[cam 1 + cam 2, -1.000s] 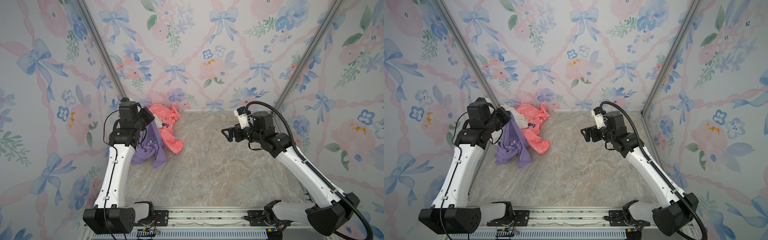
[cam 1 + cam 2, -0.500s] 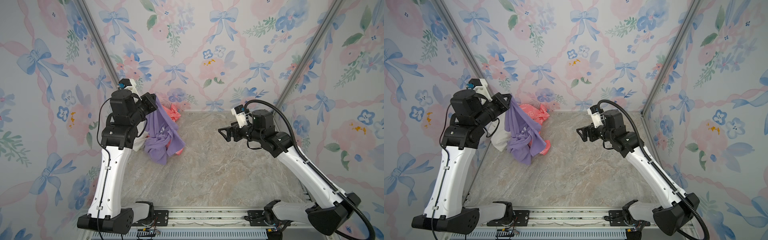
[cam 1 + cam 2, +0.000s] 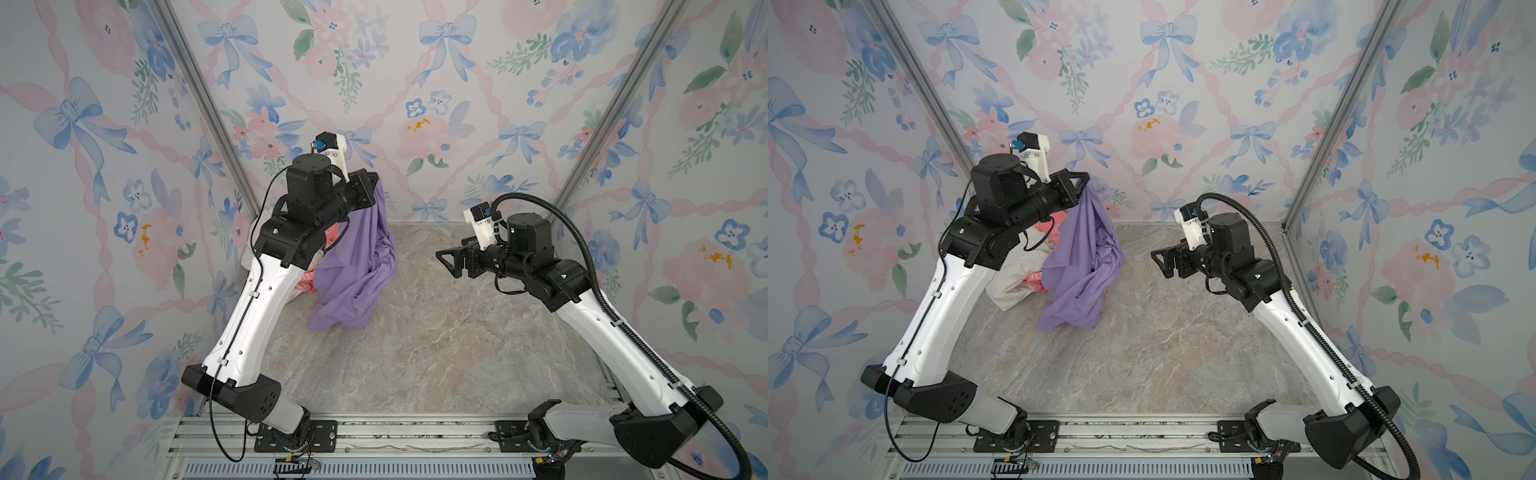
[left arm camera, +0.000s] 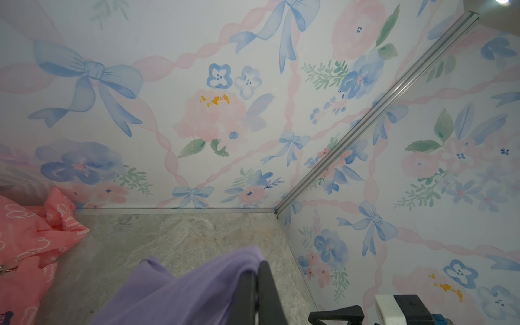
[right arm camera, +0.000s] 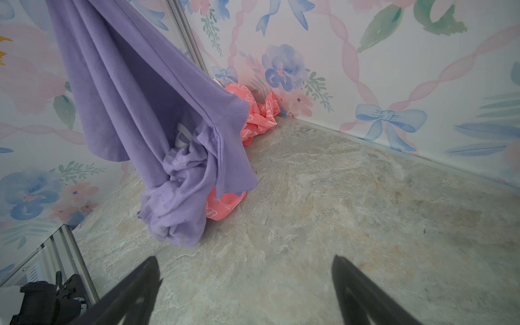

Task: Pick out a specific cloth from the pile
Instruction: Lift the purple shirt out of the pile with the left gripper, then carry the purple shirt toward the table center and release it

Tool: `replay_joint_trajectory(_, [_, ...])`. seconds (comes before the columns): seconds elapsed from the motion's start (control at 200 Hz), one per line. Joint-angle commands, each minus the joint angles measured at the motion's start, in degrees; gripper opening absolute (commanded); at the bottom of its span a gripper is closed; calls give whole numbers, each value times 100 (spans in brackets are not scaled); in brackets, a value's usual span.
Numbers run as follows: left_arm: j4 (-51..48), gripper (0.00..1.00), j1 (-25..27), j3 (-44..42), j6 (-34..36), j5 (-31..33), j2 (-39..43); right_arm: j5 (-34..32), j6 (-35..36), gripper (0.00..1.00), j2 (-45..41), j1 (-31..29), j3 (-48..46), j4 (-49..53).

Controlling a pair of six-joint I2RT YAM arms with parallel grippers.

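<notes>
Hanging from the left gripper's (image 3: pixel 1086 179) closed fingers, the lavender cloth (image 3: pixel 1079 266) trails onto the desk (image 3: pixel 1142 357); the right gripper (image 3: pixel 1158 257) hovers empty, fingers spread.

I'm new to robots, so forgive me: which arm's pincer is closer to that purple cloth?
The left. The left pincer is shut on the top of the purple cloth, holding it up. The right pincer is open, off to the side, apart from it.
</notes>
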State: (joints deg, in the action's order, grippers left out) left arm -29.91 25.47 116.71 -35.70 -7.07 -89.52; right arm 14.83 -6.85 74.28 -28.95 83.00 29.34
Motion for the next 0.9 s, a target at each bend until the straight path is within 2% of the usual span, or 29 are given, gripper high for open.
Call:
replay_joint_trajectory(0.0, [302,0,221,502,235,-7,-303,43,-75,97,43,-32,222,-49])
replay_joint_trajectory(0.29, [308,0,593,2172,48,-456,-1578,-284,-386,97,246,95,408,-108])
replay_joint_trajectory(0.4, [352,0,628,2551,-8,-667,-1908,-468,-607,98,297,134,483,-107])
replay_joint_trajectory(0.65, [353,0,709,1988,-68,-850,-2199,-958,-1010,100,434,183,543,-160])
replay_joint_trajectory(0.895, [354,0,943,1434,-49,-740,-2608,-2066,-1324,96,-194,344,-204,-247])
